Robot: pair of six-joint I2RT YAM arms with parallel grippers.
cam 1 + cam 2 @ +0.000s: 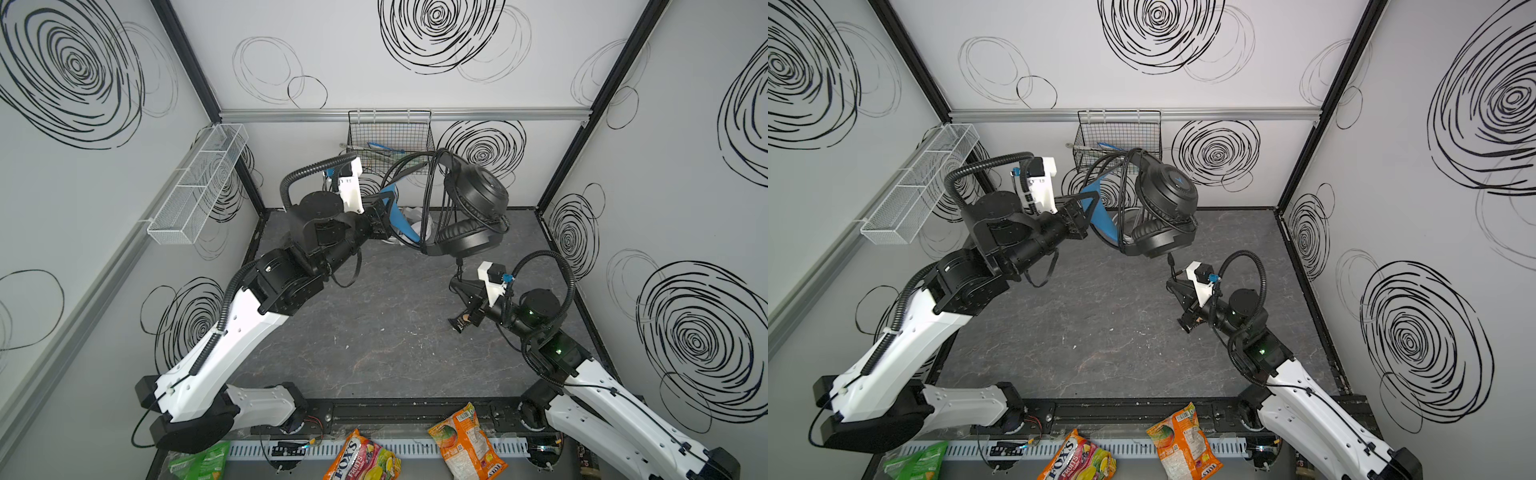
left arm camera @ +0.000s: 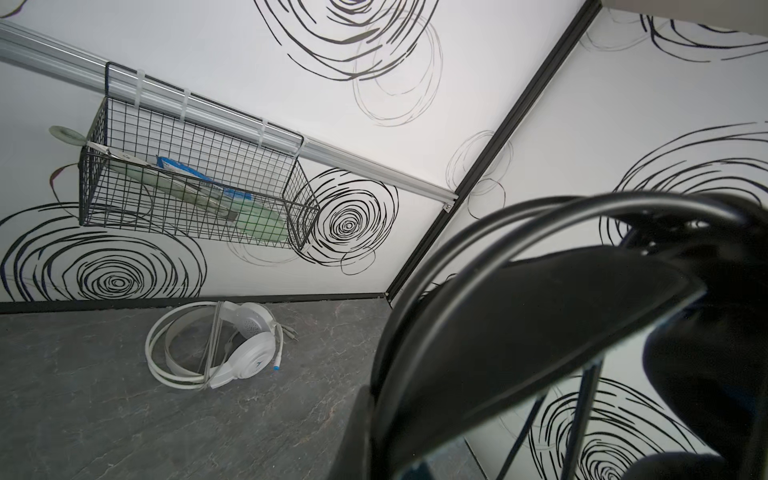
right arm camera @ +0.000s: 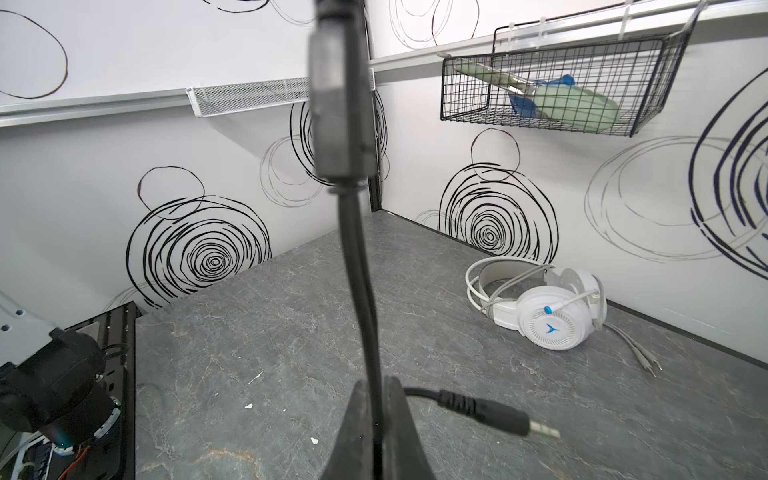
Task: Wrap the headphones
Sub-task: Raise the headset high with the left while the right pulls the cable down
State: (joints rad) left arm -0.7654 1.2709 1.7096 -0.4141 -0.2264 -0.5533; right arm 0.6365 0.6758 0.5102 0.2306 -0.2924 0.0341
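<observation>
Along the bottom edge of both top views lie crinkled foil snack packets: an orange packet (image 1: 467,442), a fruit-printed candy bag (image 1: 361,459) and a green packet (image 1: 199,459). Beyond them spreads the table (image 1: 374,340), a matte grey slab veined like stone.

Right of centre, the right pincer (image 3: 376,399) is closed tight on the thin black cable (image 3: 353,257). Only the right wrist view shows this grip close up. There the metal-tipped jack plug (image 3: 498,417) juts sideways just past the fingers, and a boxy inline block (image 3: 338,104) sits higher on the cord.

At upper centre the left pincer (image 1: 388,226) is clamped on the blue-lined band of the black over-ear headset (image 1: 478,199), which hangs in the air. Its smooth round cups and padded cushions are to the right, with cable loops wound across the band.

The white plastic headset (image 2: 245,353), its pale cable coiled around it, lies on the table by the back wall. The wrist views show it whole; the top views show only slivers behind the black one.

Farther up hang a black wire basket (image 1: 390,137) and a white mesh tray (image 1: 199,183).
</observation>
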